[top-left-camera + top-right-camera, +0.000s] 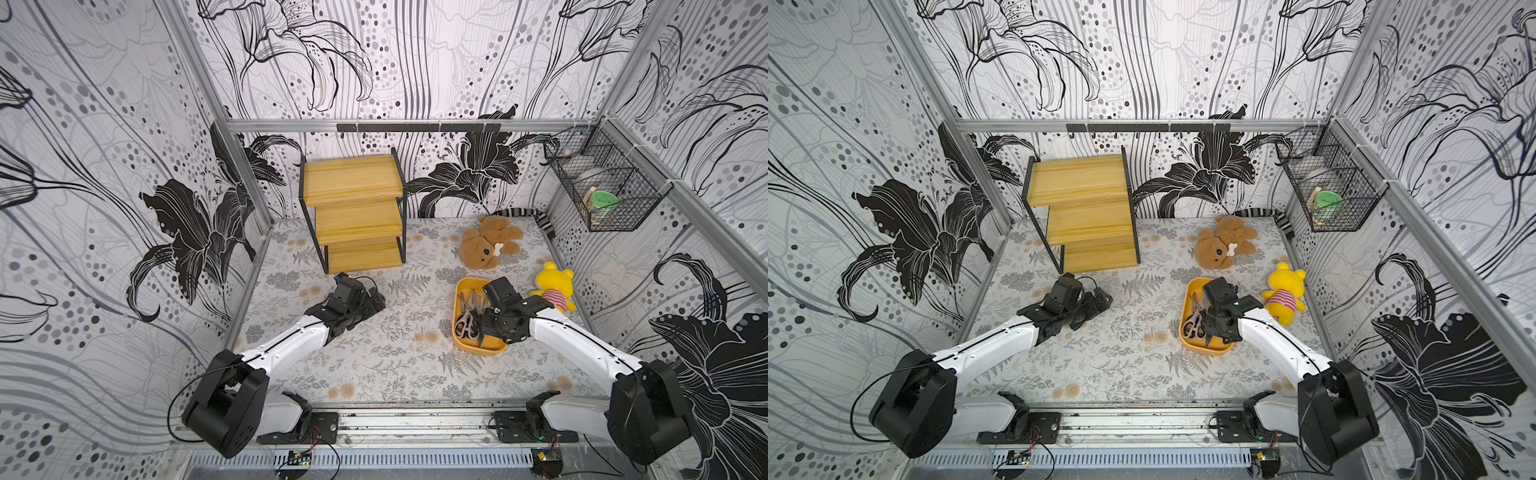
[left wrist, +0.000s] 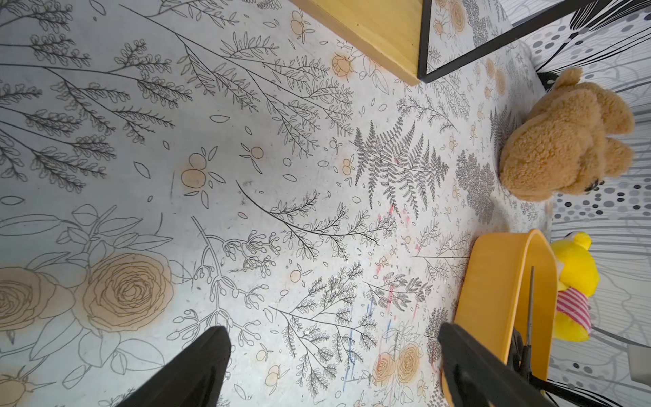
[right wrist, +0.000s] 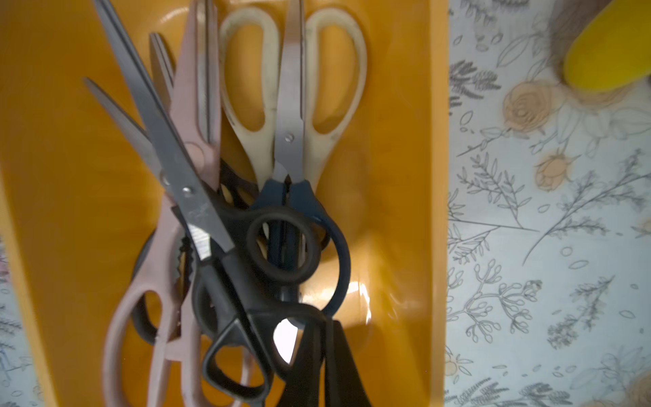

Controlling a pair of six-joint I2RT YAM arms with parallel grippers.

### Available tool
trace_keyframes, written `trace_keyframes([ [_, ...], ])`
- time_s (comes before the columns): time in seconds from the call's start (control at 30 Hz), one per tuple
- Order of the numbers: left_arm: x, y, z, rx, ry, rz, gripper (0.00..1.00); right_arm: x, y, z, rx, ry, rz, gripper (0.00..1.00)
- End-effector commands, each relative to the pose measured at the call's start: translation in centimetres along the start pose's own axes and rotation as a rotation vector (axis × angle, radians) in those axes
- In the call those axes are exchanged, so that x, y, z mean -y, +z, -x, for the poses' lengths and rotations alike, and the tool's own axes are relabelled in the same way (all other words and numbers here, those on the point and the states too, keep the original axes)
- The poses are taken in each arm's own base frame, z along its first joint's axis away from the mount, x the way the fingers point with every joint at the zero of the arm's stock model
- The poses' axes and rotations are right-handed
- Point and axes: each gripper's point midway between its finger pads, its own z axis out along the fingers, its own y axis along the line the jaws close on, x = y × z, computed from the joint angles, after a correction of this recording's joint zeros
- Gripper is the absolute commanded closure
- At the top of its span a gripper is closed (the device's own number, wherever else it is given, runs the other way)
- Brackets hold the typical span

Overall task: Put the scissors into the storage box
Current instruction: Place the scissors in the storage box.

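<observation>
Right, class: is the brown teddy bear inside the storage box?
No, the brown teddy bear lies outside the storage box, farther back.

a: where is there open room on the table?
b: the wide middle is bare mat, from the front edge up to the wooden shelf at the back.
a: and around the storage box?
b: tight. the right gripper, fingers pressed together, hangs low over its near half. inside, the scissors lie piled crosswise, blades and handles overlapping.
a: its sides?
b: the yellow plush sits just beside its right side, and the brown teddy lies near its far end. the left side is open: bare mat up to the left gripper, whose fingers stand apart.
a: higher up?
b: a wire basket hangs on the right wall, well apart from the box.
</observation>
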Motion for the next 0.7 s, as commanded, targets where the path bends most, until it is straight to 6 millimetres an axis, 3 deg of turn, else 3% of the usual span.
trace_keyframes([
  [0.0,0.0,-0.1,1.0,0.046,0.028,0.031,0.03,-0.1,0.4,-0.3,-0.012,0.008,0.012,1.0],
  [0.07,-0.1,-0.4,1.3,0.061,0.036,0.043,0.03,-0.2,0.6,-0.1,-0.009,0.007,0.004,0.97],
  [0.23,-1.0,-1.4,2.6,0.134,0.071,0.099,0.03,-0.2,-0.1,1.2,0.034,-0.004,-0.014,0.65],
  [0.37,-1.1,-2.7,4.4,0.229,0.128,0.131,0.03,0.2,-1.8,3.4,0.121,-0.013,-0.047,0.53],
  [0.53,-1.5,-5.3,8.5,0.431,0.218,0.215,0.03,1.3,-4.0,7.9,0.29,-0.052,-0.118,0.4],
  [0.67,-4.2,-7.2,13.0,0.573,0.201,0.275,0.03,4.0,-5.0,11.8,0.475,-0.079,-0.24,0.34],
])
